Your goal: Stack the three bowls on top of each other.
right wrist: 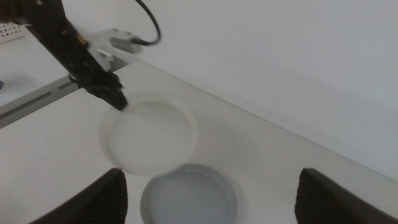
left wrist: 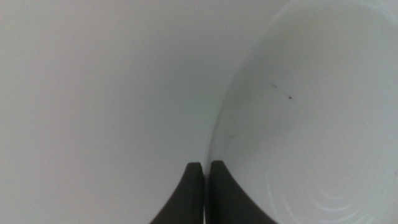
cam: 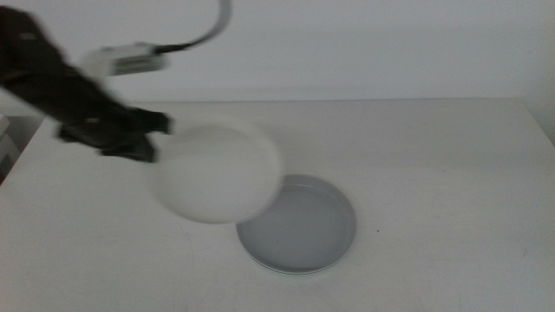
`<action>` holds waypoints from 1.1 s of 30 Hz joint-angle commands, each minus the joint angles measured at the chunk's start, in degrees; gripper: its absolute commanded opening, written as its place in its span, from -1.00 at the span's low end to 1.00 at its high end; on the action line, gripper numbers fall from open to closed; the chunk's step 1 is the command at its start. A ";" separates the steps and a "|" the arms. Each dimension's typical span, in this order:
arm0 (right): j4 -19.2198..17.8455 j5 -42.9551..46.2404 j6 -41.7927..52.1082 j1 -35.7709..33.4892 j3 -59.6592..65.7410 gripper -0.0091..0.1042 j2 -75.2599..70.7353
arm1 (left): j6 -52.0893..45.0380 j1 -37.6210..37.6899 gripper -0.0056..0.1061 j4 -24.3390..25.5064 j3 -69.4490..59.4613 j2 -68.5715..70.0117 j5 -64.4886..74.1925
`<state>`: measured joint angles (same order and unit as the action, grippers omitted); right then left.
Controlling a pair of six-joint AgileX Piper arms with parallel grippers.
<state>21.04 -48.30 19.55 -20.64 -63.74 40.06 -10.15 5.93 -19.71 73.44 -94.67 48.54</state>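
Note:
My left gripper (cam: 160,130) comes in from the left and is shut on the rim of the white bowl (cam: 217,172). The bowl hangs above the table, blurred, and overlaps the far-left rim of the grey bowl (cam: 299,227), which lies flat on the table. In the left wrist view the two jaws of my left gripper (left wrist: 204,171) press together on the white bowl's (left wrist: 311,124) edge. The right wrist view looks down on the white bowl (right wrist: 149,134), the grey bowl (right wrist: 189,200) and the left gripper (right wrist: 115,93). My right gripper (right wrist: 211,177) is open wide, high above them, holding nothing.
The white table (cam: 451,173) ends at a white wall behind. A metal rail (right wrist: 37,99) and a white basket (right wrist: 12,28) lie beyond the table's left side.

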 commanded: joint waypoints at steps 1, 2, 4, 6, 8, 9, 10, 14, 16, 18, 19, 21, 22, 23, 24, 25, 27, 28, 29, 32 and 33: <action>0.49 4.22 0.74 0.45 -1.85 0.66 0.08 | 2.72 5.04 -0.90 -2.00 3.08 0.79 -1.22; 0.44 4.23 0.74 0.45 -1.85 0.66 0.08 | 3.14 6.80 -0.90 -2.00 3.63 0.11 -1.66; 0.50 4.23 0.74 0.45 -1.85 0.66 0.08 | 4.39 10.69 -0.90 -2.00 4.45 -1.83 -3.01; 0.50 4.23 0.74 0.45 -1.85 0.66 0.08 | 5.19 13.48 -0.90 -2.00 4.64 -3.66 -4.66; 0.50 4.23 0.74 0.45 -1.85 0.66 0.08 | 6.32 15.12 -0.90 -2.06 4.64 -5.47 -6.08; 0.50 4.23 0.74 0.45 -1.85 0.66 0.08 | 6.53 15.72 -0.90 -2.06 4.64 -6.25 -6.52; 0.50 4.23 0.74 0.45 -1.85 0.66 0.08 | 6.60 16.07 -0.90 -2.11 4.64 -6.96 -6.88; 0.50 4.23 0.74 0.45 -1.85 0.66 0.08 | 6.78 16.42 -0.87 -2.27 4.64 -8.71 -8.54; 0.50 4.23 0.74 0.45 -1.85 0.66 0.08 | 6.84 16.42 -0.74 -2.03 4.64 -8.97 -9.12; 0.50 4.23 0.74 0.45 -1.85 0.66 0.08 | 6.44 16.42 -0.48 -1.96 4.64 -8.97 -9.18; 0.50 4.23 0.74 0.45 -1.85 0.66 0.08 | 6.21 16.42 -0.28 -2.10 4.64 -8.91 -9.09; 0.50 4.23 0.74 0.45 -1.85 0.66 0.08 | 5.23 16.42 0.19 -2.10 4.64 -8.84 -8.74; 0.50 4.23 0.74 0.45 -1.85 0.66 0.08 | 4.70 16.42 0.46 -2.10 4.64 -8.65 -8.36; 0.50 4.23 0.74 0.45 -1.85 0.66 0.08 | 4.05 16.42 0.73 -2.34 4.69 -8.39 -7.93; 0.50 4.23 0.74 0.45 -1.85 0.66 0.08 | 3.36 16.31 0.97 -3.07 4.74 -7.88 -7.43; 0.50 4.23 0.74 0.45 -1.85 0.66 0.08 | 3.04 16.31 0.97 -4.28 5.00 -7.13 -6.66; 0.50 4.23 0.74 0.45 -1.85 0.66 0.08 | 3.04 16.31 0.97 -5.09 5.75 -4.98 -5.89; 0.50 4.23 0.74 0.45 -1.85 0.66 0.08 | 3.04 16.22 0.97 -4.81 6.20 -3.71 -6.30; 0.50 4.23 0.74 0.45 -1.85 0.66 0.08 | 2.75 15.65 0.97 -4.61 7.15 -1.46 -6.65; 0.50 4.23 0.74 0.45 -1.85 0.66 0.08 | 2.75 14.70 0.97 -4.06 8.96 1.24 -8.12; 0.50 4.23 0.74 0.45 -1.85 0.66 0.08 | 2.75 14.12 0.97 -3.76 9.67 1.88 -7.73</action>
<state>21.04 -48.30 19.55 -20.64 -63.74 40.06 -7.28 20.83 -22.44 80.40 -96.59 42.91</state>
